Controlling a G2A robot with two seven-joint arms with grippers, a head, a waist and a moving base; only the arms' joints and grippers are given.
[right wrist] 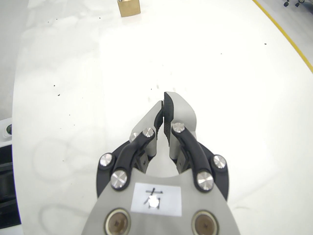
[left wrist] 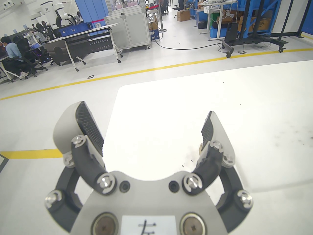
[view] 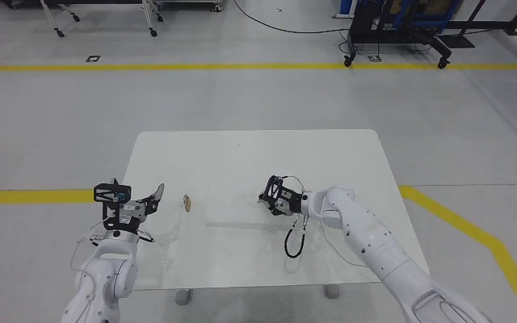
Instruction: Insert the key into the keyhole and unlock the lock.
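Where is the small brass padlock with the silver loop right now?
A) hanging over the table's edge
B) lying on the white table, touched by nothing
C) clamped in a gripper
B: the brass padlock lies alone on the white table, well apart from the closed right gripper.

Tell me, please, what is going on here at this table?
The brass padlock sits on the white table, shackle closed, with nothing touching it. The right gripper is shut near the table's middle, facing the padlock; it holds nothing. The left gripper is open by the table's edge.
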